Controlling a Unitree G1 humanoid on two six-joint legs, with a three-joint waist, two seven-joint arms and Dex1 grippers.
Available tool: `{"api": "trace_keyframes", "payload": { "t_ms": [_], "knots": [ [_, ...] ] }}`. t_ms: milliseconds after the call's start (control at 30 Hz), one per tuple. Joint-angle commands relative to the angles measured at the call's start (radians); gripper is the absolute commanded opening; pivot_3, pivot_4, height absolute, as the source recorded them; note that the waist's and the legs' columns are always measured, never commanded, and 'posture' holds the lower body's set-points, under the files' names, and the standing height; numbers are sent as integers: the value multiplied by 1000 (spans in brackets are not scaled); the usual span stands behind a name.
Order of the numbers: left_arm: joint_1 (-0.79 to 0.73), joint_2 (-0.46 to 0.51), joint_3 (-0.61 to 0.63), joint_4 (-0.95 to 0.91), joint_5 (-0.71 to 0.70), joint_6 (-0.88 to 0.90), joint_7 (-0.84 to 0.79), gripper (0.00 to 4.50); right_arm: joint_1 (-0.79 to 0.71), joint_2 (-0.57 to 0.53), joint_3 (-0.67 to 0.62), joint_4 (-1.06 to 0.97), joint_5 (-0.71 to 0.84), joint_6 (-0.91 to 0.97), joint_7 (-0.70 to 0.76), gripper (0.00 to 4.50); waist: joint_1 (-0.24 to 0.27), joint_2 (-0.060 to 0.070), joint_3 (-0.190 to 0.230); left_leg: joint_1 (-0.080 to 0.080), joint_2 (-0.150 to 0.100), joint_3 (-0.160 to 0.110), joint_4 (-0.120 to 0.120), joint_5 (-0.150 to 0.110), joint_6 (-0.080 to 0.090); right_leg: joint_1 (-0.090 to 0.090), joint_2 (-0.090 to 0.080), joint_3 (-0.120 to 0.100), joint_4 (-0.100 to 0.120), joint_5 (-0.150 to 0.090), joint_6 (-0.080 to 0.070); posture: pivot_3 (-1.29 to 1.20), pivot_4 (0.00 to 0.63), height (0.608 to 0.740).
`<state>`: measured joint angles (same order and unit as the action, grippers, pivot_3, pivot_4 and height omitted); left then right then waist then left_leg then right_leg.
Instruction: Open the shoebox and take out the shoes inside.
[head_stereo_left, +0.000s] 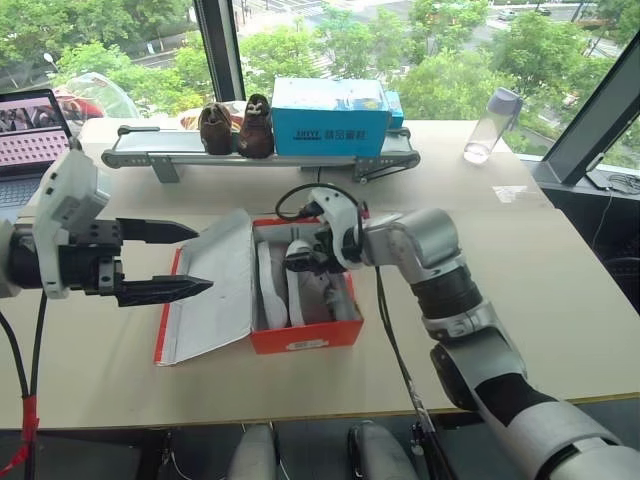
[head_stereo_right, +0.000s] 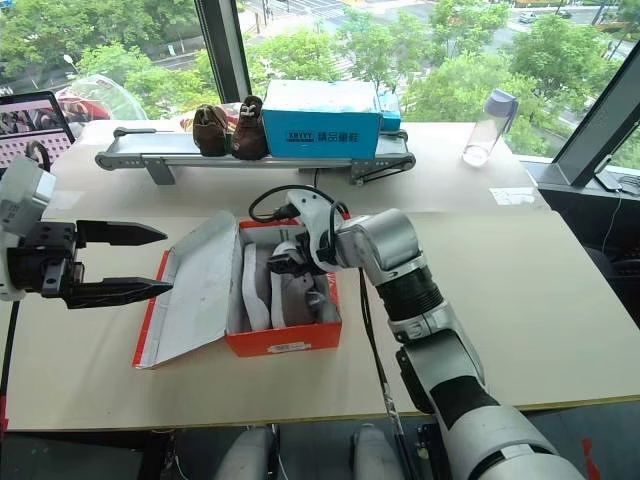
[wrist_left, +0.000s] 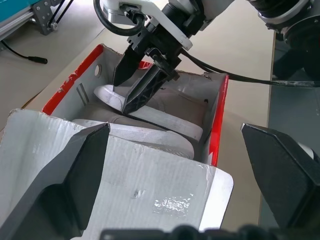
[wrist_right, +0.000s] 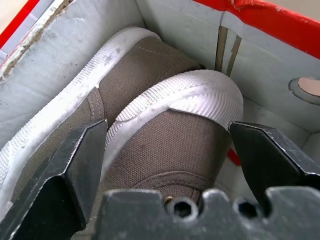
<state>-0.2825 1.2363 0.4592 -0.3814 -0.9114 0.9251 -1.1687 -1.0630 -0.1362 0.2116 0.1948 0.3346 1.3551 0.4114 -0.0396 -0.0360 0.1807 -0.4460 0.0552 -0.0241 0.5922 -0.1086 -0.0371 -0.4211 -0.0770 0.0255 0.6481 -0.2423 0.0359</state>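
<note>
I see the shoebox (head_stereo_left: 300, 340) at mid-worktop (head_stereo_left: 560, 300), lid flung open toward nine o'clock, its printed outer face hidden from me. My right tool (wrist_right: 167, 150) is down inside the box, jaws wide, one finger on either side of the nearer shoe's white toe cap; I can't tell if they touch it. The shoes (wrist_right: 165, 135) lie side by side, head to tail, the farther one's heel in view beside the nearer one's toe. My left tool (head_stereo_left: 165, 260) hovers at nine o'clock beside the lid, jaws wide, holding nothing. My right arm masks part of the box's far wall.
</note>
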Motion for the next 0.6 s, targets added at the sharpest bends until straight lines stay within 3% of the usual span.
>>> {"api": "trace_keyframes", "payload": {
  "t_ms": [33,600],
  "knots": [
    [-2,19,46,-13,-5,-3,-2,4500,-33,-5,-15,-36,-12,51,-27,4462,0,0,0,0,0,0,0,0,0,0,0,0,0,0,0,0,150,740],
    [-7,27,27,-1,18,-24,-6,4500,-65,35,-14,-82,-5,114,-71,4462,-3,0,0,-5,0,0,-1,0,0,-4,0,0,0,1,-2,0,150,740]
  ]
}}
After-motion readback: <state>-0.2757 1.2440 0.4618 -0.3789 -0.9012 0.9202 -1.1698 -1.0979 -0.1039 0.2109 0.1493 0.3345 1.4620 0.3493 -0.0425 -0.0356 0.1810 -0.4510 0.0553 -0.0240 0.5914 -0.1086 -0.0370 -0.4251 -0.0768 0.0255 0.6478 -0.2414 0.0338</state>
